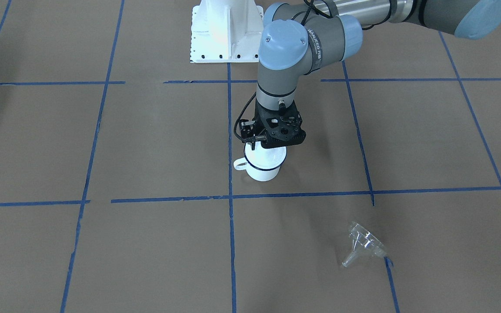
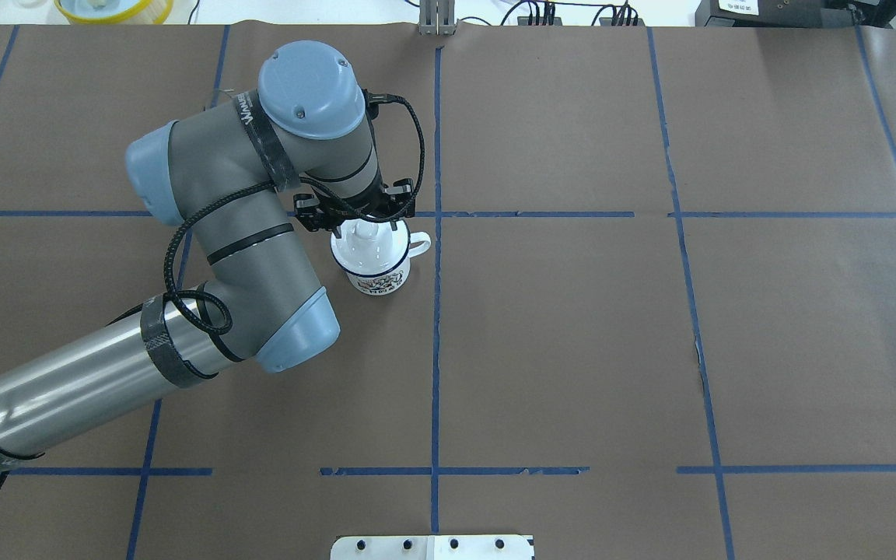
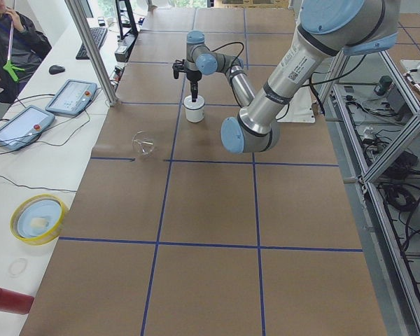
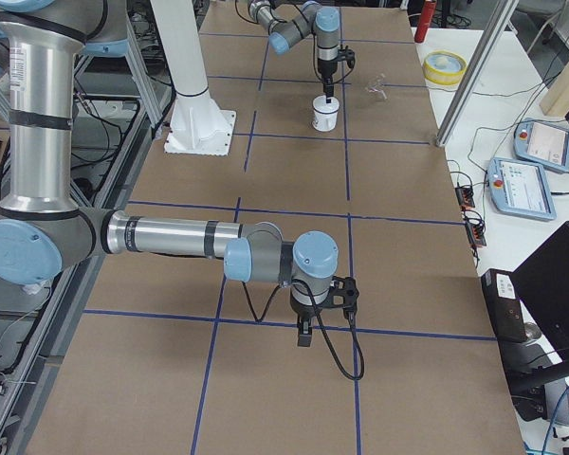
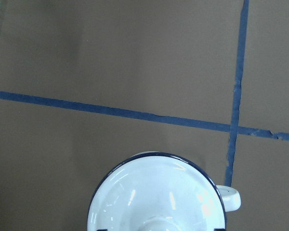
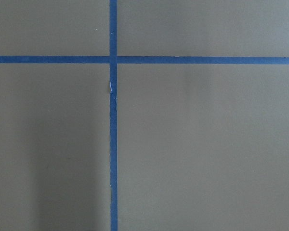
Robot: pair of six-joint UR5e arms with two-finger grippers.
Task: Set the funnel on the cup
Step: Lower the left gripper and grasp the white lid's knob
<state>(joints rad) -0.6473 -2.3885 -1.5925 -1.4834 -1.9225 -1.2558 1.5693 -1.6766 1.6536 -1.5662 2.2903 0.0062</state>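
The cup (image 1: 261, 170) is a white mug with a dark blue rim, standing upright near the table's middle. A round white knobbed lid (image 2: 361, 247) sits on it, and the left wrist view shows the lid (image 5: 159, 192) from just above. My left gripper (image 2: 365, 227) hangs straight over the lid, open, with its fingers on either side of the knob. The clear funnel (image 1: 363, 243) lies on its side on the brown paper, apart from the cup, toward the operators' edge. My right gripper (image 4: 303, 332) hovers low over bare paper far from both; it is open.
The white robot base plate (image 1: 226, 30) stands behind the cup. A yellow-rimmed dish (image 3: 36, 218), a red cylinder (image 3: 7, 299) and control tablets (image 3: 73, 96) lie on the side bench beyond the table edge. A person (image 3: 7, 35) sits there.
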